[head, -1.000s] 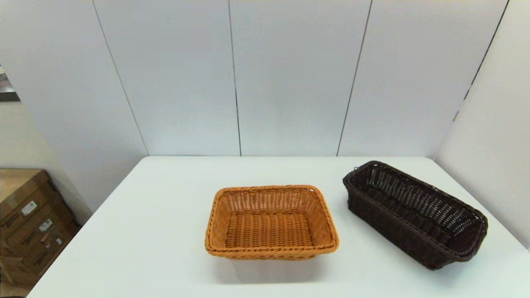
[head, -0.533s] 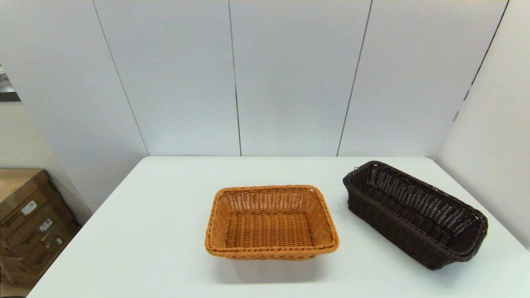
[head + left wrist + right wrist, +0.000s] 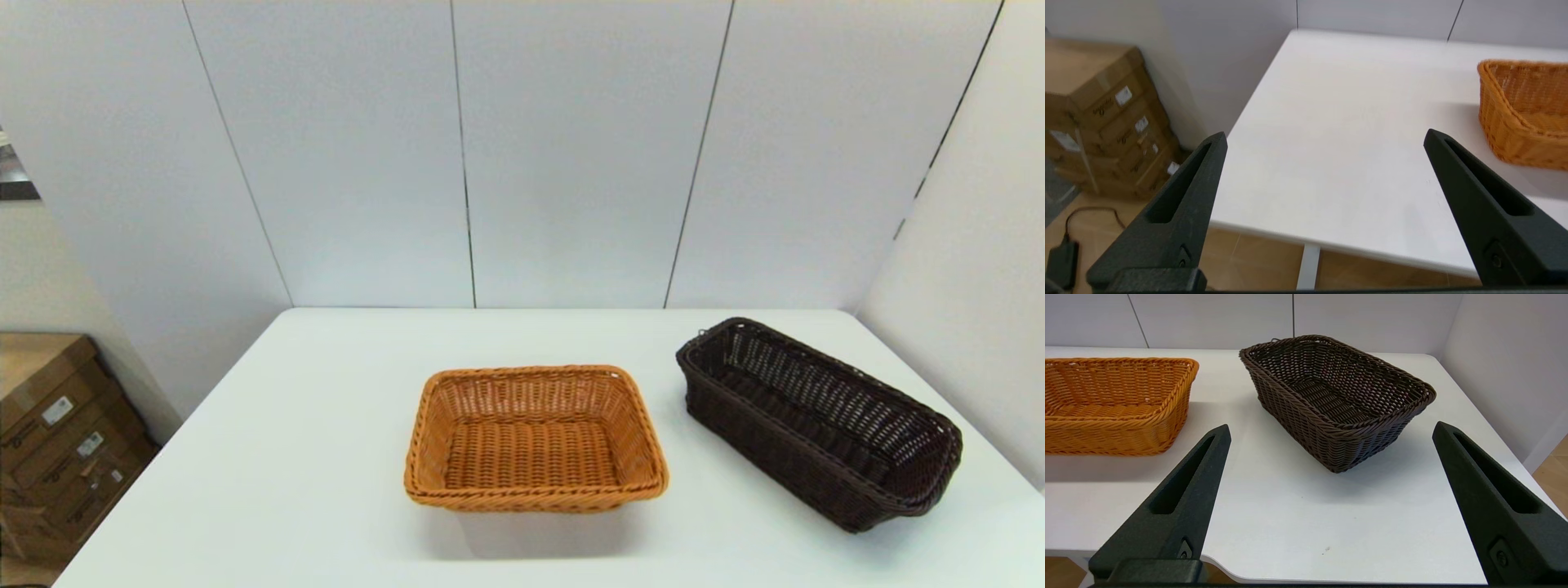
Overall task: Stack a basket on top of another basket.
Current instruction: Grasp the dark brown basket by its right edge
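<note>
From the head view, the dark basket (image 3: 819, 422) sat at the table's (image 3: 310, 457) right, apart from the orange-tan basket (image 3: 535, 438) mid-table. The left gripper (image 3: 1325, 141) hung spread and empty off the table's left edge. The right gripper (image 3: 1331, 430), likewise gaping, faced the dark basket, which looked light and stiff; its near braided rim seemed the best hold.

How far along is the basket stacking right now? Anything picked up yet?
Nothing is done yet. The dark basket sits on the table, apart from the orange basket and to its right. Nothing is in hand: the right pincer is open near the table's edge, facing the dark basket, and the left pincer is open over the table's left side. Gripping, lifting and placing all remain.
</note>
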`<state>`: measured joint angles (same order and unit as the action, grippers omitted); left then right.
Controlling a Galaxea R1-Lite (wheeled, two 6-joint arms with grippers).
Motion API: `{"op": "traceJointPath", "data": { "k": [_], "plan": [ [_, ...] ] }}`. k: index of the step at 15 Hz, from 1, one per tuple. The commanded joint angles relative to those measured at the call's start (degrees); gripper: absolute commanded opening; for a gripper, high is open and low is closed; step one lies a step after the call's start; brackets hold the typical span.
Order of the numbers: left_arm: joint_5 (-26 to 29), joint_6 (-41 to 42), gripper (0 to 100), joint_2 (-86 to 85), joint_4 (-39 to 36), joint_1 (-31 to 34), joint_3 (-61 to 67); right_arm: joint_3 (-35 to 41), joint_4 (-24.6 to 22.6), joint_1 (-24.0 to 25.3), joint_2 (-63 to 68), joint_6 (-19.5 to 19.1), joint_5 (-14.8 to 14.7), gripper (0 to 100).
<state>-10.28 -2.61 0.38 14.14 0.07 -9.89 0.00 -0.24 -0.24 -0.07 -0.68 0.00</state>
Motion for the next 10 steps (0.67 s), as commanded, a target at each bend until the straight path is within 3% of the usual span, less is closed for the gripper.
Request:
{"op": "traceJointPath", "data": {
  "k": [1, 4, 10],
  "plan": [
    [2.72, 0.68, 100, -0.47, -5.7, 0.01, 4.61, 0.0, -0.02, -0.02, 0.07, -0.02, 0.0, 100],
    [8.61, 1.11, 100, -0.47, -6.85, 0.01, 7.07, 0.0, -0.02, -0.02, 0.07, -0.02, 0.0, 100],
    [9.31, 1.38, 100, -0.47, -7.81, 0.01, 7.43, 0.0, -0.02, 0.07, 0.07, 0.42, 0.0, 100]
  ]
}}
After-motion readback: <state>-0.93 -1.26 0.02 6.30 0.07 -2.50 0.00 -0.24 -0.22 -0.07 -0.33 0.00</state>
